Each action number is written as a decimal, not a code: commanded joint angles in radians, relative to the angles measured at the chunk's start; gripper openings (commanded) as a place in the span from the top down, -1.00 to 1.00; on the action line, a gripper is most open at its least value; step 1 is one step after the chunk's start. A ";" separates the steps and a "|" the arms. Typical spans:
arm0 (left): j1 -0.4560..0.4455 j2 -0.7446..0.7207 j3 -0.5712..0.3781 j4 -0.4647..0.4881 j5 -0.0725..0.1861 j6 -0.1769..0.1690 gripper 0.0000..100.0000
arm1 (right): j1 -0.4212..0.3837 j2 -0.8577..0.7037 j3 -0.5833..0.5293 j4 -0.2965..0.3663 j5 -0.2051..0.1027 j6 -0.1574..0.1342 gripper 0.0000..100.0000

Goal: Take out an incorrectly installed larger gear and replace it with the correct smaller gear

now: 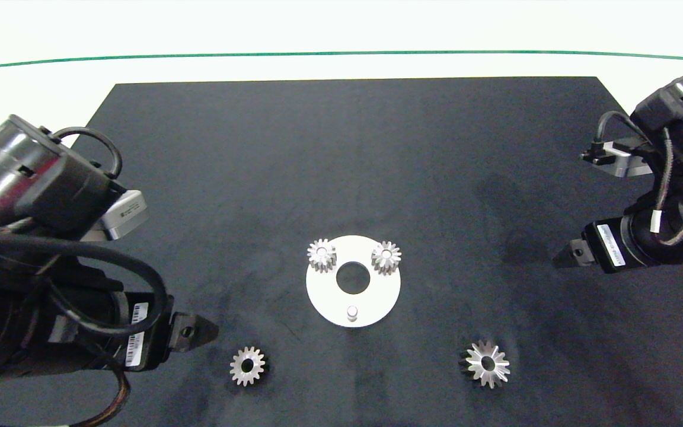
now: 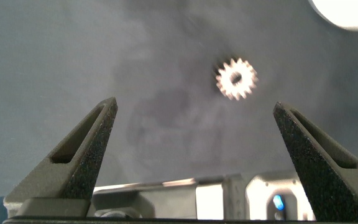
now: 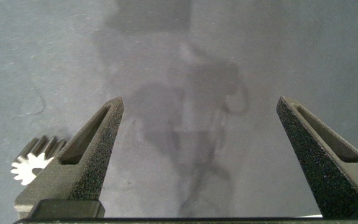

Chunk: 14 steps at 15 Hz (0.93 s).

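Mat (image 1: pixel 341 148) on worktop (image 1: pixel 33 89). Disc plate (image 1: pixel 324 296) at mat's centre-front, two small gears (image 1: pixel 322 255) (image 1: pixel 386 257) on its far edge, bare pin (image 1: pixel 352 312) at its near edge. Smaller gear (image 1: pixel 247 366) front-left of plate; larger gear (image 1: pixel 487 363) front-right.

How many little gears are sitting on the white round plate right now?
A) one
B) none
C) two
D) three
C: two small gears sit on the white round plate, its third pin is bare, and the smaller gear and the larger gear lie on the dark mat.
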 commanded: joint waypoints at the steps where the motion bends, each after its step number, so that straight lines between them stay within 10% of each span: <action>1: -0.049 0.073 -0.006 -0.012 0.045 -0.060 -1.00 | -0.008 -0.002 0.005 0.005 -0.001 0.002 -1.00; 7: -0.153 0.154 -0.010 -0.005 0.048 -0.179 -1.00 | -0.008 0.002 0.005 0.002 -0.001 0.002 -1.00; 11: -0.214 0.194 0.046 -0.035 0.119 -0.187 -1.00 | -0.008 0.004 0.005 0.000 0.000 0.003 -1.00; 14: -0.218 0.219 0.060 -0.079 0.122 -0.193 -1.00 | -0.007 0.004 0.008 0.000 0.000 0.005 -1.00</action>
